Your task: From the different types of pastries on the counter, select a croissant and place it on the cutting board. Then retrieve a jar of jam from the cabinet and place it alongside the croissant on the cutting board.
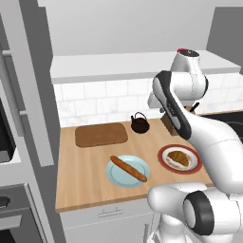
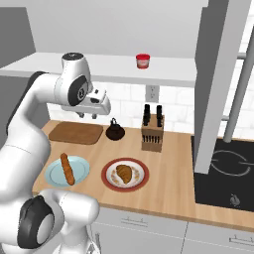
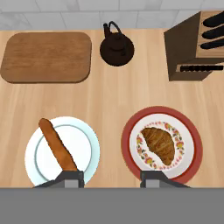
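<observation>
While my gripper (image 3: pixel 112 178) hangs high over the counter (image 3: pixel 109 100), its two fingers stand wide apart and hold nothing. At the lower right of the hand view, the croissant (image 3: pixel 160 145) lies on the red-rimmed plate (image 3: pixel 193 151). At the lower left, the baguette (image 3: pixel 57 149) lies on the light-blue plate (image 3: pixel 87 146). At the upper left sits the bare cutting board (image 3: pixel 46 57). Just beside it, near the top middle, is the black teapot (image 3: pixel 116 46). A knife block (image 3: pixel 188 48) fills the upper right. In the right base view, the jar of jam (image 2: pixel 143 61) stands near the top middle, on a white shelf (image 2: pixel 114 67).
</observation>
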Controlling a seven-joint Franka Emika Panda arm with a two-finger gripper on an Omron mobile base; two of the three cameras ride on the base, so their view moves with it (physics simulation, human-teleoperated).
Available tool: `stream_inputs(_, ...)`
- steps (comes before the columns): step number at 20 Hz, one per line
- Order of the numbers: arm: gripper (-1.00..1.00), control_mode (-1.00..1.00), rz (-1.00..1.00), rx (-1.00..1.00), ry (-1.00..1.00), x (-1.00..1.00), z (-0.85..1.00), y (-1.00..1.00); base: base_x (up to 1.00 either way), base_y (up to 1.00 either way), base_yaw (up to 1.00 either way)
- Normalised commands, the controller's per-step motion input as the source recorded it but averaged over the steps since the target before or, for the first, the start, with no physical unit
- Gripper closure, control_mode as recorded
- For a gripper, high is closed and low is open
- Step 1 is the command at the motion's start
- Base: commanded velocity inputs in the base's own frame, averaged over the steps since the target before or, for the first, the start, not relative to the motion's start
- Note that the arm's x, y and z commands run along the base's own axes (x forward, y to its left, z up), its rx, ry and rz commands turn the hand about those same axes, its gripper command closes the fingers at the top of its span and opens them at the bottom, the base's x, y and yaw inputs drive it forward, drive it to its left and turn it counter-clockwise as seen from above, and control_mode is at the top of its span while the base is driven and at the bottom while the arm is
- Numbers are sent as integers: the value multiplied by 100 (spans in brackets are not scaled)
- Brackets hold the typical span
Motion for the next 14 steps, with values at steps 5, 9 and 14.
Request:
stream_inputs(5, -100, -100, 1, 0, 0, -3, 0, -23, 0, 0, 0)
stream_inputs(9, -100, -100, 6, 0, 0, -5, 0, -76, 0, 0, 0)
stream_inputs(14, -100, -100, 1, 0, 0, -15, -3, -53, 0, 0, 0)
